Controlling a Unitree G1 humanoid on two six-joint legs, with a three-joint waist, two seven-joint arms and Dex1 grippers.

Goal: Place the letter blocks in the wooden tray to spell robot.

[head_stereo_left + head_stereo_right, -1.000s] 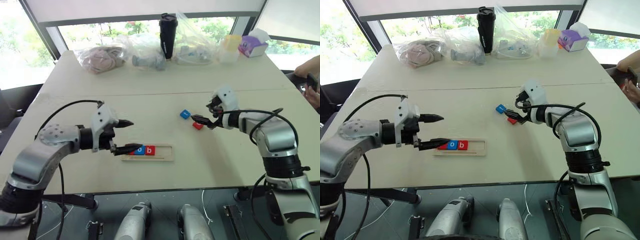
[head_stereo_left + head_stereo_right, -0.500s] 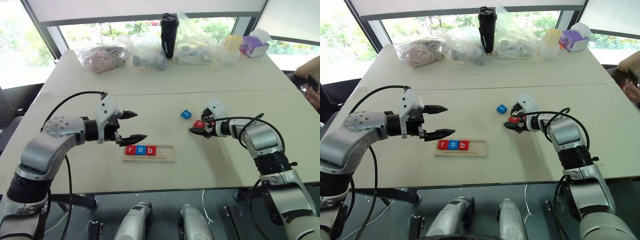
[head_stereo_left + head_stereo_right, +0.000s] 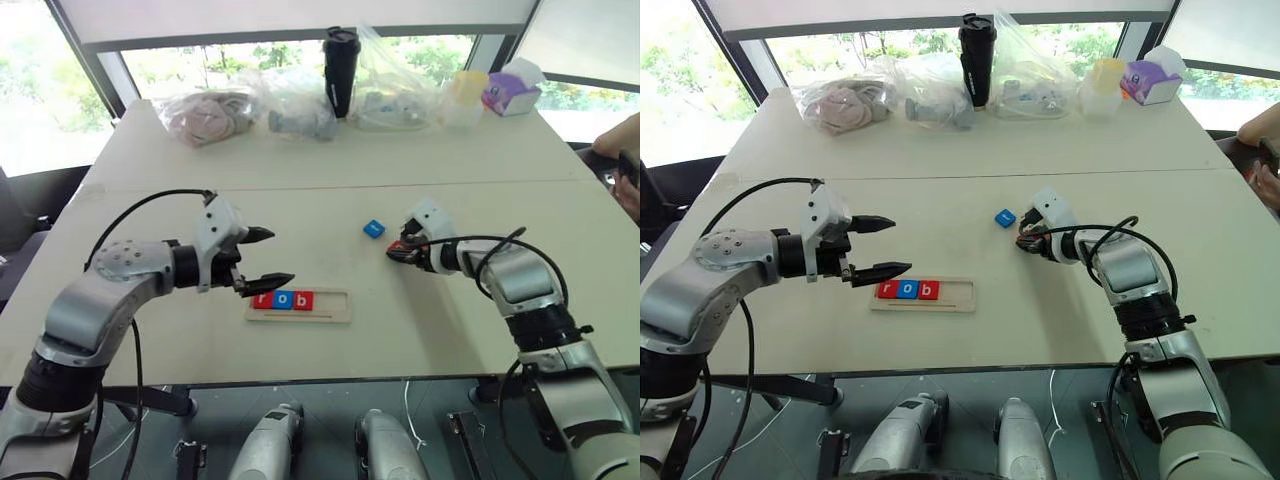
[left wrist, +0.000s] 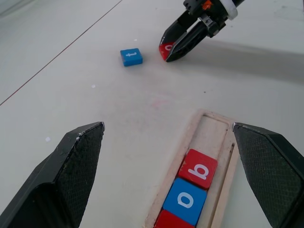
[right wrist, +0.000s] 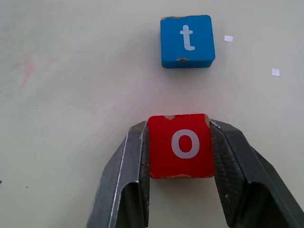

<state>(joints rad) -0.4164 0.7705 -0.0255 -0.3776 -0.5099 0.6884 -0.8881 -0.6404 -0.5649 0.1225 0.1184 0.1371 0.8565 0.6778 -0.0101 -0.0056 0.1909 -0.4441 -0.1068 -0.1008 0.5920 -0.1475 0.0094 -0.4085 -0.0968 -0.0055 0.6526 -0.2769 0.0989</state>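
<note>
Right claw (image 5: 180,147) around red "o" block (image 5: 180,145)

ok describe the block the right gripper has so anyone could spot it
Start at the wooden tray near the table's front edge, then look toward the robot's right, where the right gripper is down on the tabletop. The red o block sits pinched between its black fingers. Its only loose neighbour, the t block, is blue and lies free beside it.
</note>
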